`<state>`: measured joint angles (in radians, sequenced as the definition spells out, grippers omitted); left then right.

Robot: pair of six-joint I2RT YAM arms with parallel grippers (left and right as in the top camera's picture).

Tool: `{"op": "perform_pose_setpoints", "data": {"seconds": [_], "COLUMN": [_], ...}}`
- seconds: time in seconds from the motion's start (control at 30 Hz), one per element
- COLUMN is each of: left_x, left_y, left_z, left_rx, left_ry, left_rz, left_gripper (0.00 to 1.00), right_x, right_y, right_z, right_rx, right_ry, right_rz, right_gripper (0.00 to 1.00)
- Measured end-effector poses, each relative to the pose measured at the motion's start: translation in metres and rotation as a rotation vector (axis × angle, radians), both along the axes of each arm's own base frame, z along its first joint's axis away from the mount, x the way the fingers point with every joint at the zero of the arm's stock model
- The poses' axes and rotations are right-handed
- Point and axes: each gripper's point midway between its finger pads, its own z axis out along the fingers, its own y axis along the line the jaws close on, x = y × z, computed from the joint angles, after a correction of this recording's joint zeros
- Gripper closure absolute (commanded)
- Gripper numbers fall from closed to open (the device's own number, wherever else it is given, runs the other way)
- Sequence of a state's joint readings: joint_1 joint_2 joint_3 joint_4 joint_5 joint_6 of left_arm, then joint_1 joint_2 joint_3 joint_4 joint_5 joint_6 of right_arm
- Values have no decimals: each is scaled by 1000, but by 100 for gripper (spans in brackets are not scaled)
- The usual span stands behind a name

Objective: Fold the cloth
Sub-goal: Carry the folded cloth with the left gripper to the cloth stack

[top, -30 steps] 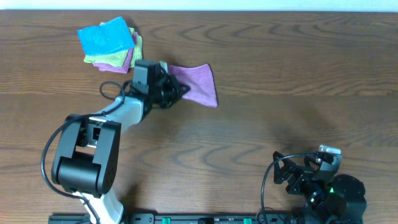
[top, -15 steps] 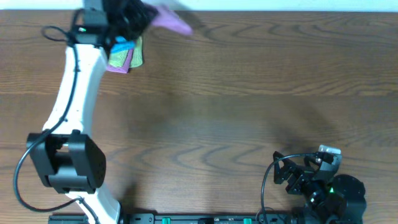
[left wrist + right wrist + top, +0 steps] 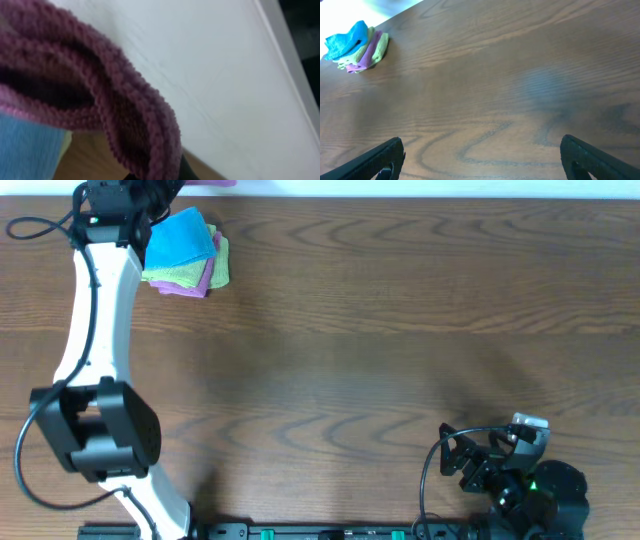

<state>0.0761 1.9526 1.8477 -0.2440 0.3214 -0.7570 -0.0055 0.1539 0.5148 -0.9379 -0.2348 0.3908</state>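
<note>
Lilac cloth (image 3: 100, 95) lay on the table (image 3: 400, 330) just right of the folded stack (image 3: 186, 258) a second ago. Now it hangs bunched in the left gripper (image 3: 165, 190), which is clamped on it just beyond that stack at the far edge. The right gripper (image 3: 481, 150), well apart from the stack, stays parted and unmoved.
</note>
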Motion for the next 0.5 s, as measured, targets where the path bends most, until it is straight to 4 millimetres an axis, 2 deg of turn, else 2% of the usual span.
{"op": "perform_pose_setpoints", "data": {"seconds": [0.07,0.33,0.5], "left_x": [10,40,46], "left_y": [3,10,13], "left_z": [-11,-78,-87], "left_rx": [8,16,31], "left_ry": [-3,66,79], "left_rz": [11,36,40], "left_gripper": [94,94,94], "right_x": [0,0,0], "right_y": [0,0,0], "right_z": [0,0,0], "right_rx": [0,0,0], "right_ry": [0,0,0], "right_rz": [0,0,0], "right_gripper": [1,1,1]}}
